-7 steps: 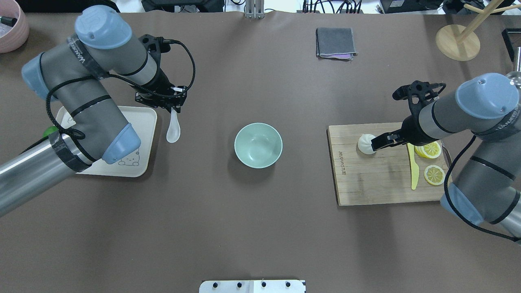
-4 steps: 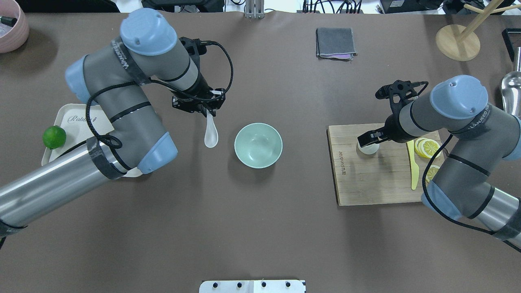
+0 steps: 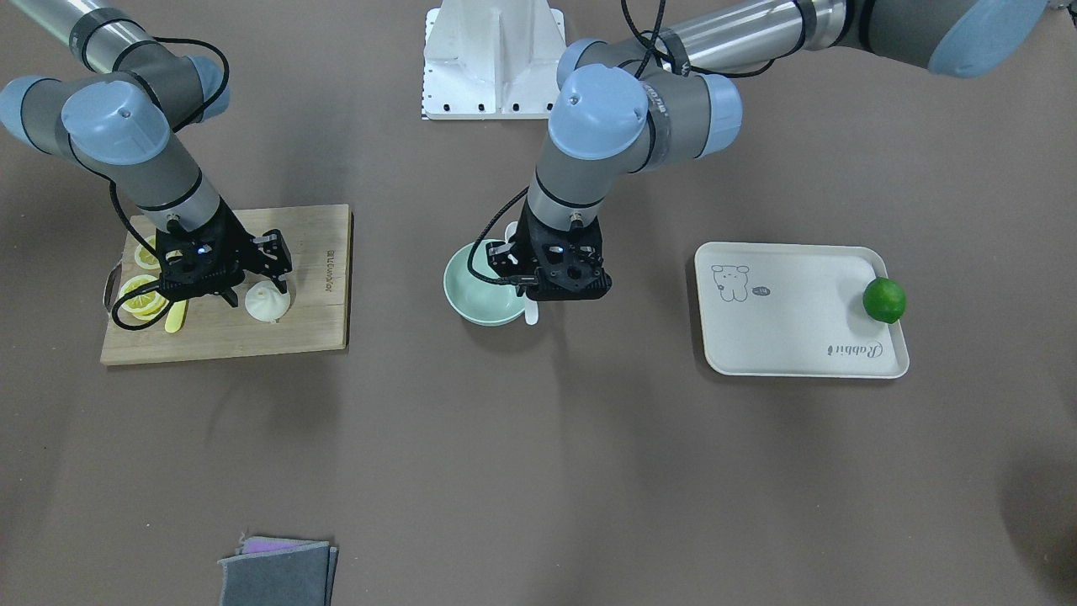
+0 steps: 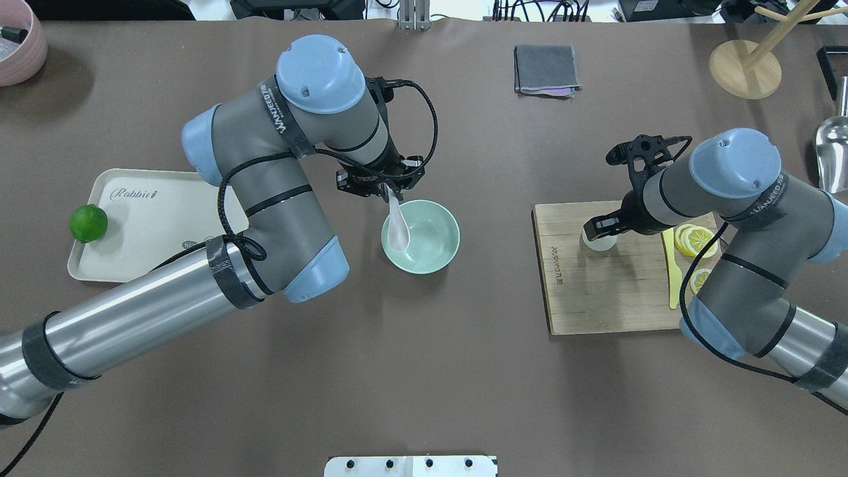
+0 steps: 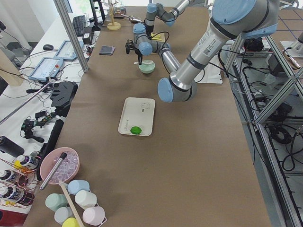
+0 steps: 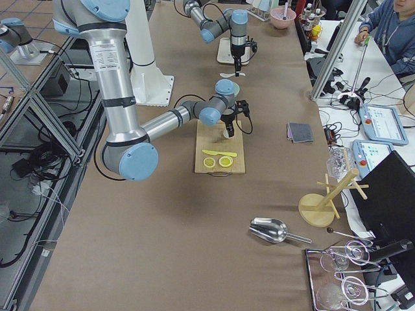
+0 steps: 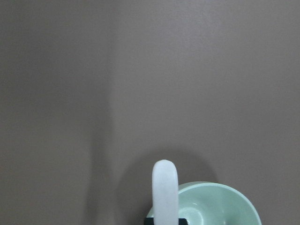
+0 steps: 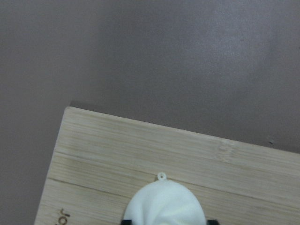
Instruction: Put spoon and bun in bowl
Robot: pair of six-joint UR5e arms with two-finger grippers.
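My left gripper [image 4: 387, 189] is shut on the handle of the white spoon [image 4: 397, 228]. It holds the spoon tilted over the left rim of the mint-green bowl [image 4: 449, 232], scoop above the bowl's inside. The spoon [image 7: 165, 192] and bowl [image 7: 225, 206] also show in the left wrist view, and the bowl [image 3: 471, 295] in the front view. The white bun [image 4: 599, 242] rests on the wooden cutting board [image 4: 609, 291]. My right gripper [image 4: 598, 228] is over it, fingertips closing around the bun [image 8: 164, 206].
A beige tray [image 4: 152, 218] with a green lime [image 4: 88, 223] lies at the left. A yellow knife [image 4: 674, 271] and lemon slices [image 4: 695, 240] lie on the board. A grey cloth [image 4: 546, 69], a wooden stand [image 4: 745, 66] and a metal scoop [image 4: 831, 152] are at the far right.
My left arm carried the spoon right, from beside the tray to over the bowl's left rim. My right gripper came down over the bun and closed in on it.
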